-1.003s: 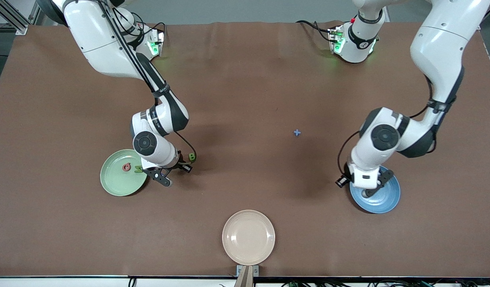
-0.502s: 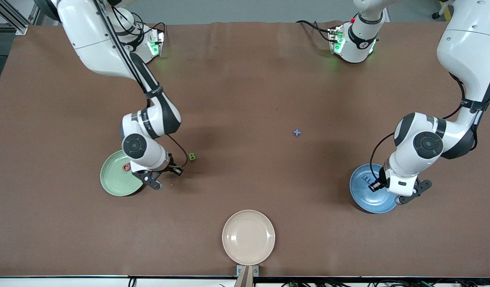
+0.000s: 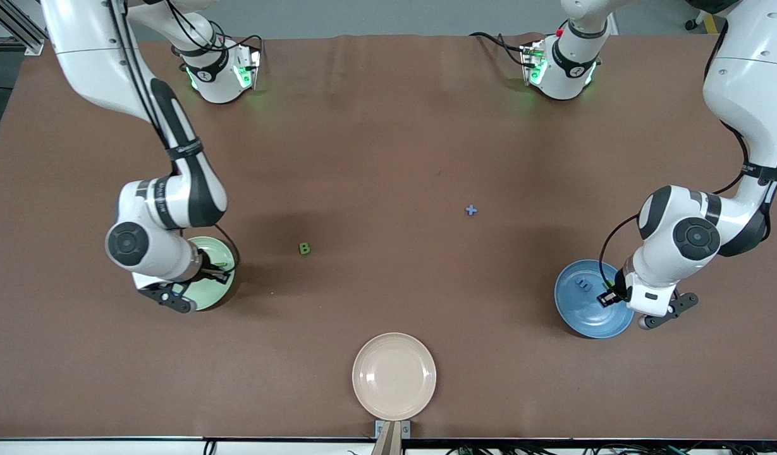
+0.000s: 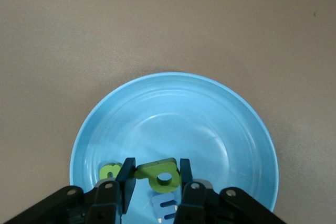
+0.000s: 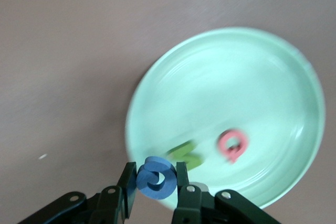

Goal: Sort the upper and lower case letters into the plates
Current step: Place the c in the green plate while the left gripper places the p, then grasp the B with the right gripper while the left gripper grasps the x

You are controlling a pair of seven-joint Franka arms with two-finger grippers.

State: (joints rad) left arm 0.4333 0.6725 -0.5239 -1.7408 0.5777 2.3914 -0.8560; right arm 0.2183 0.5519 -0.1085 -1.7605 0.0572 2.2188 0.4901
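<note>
Clamped between the fingers of the right gripper point(image 5: 156, 181) is a blue C point(image 5: 156, 177), held up in the air over the rim of the mint green plate point(image 5: 262, 82). Lying flat in that plate are a pink Q point(image 5: 231, 145) and a green N point(image 5: 185, 155), side by side and apart from each other. From the front camera the right arm's wrist hides most of this plate, which sits toward the right arm's end of the table.

At the left arm's end, the left gripper point(image 4: 156, 178) grips a green lowercase letter point(image 4: 157, 173) with a round hole in it, and hangs over the blue plate point(image 4: 210, 114). Inside that plate rest another small green letter point(image 4: 109, 171), partly hidden by a finger, and a blue m point(image 4: 165, 206) just under the held piece.

Two letters lie on the bare brown table point(image 3: 388, 126). A green B point(image 3: 305, 249) lies between the two plates, closer to the mint green one. A blue x point(image 3: 471, 210) lies farther from the front camera than the B and more toward the blue plate. A beige plate point(image 3: 394, 376) sits at the table's edge nearest the front camera, well apart from both other plates and holding nothing.
</note>
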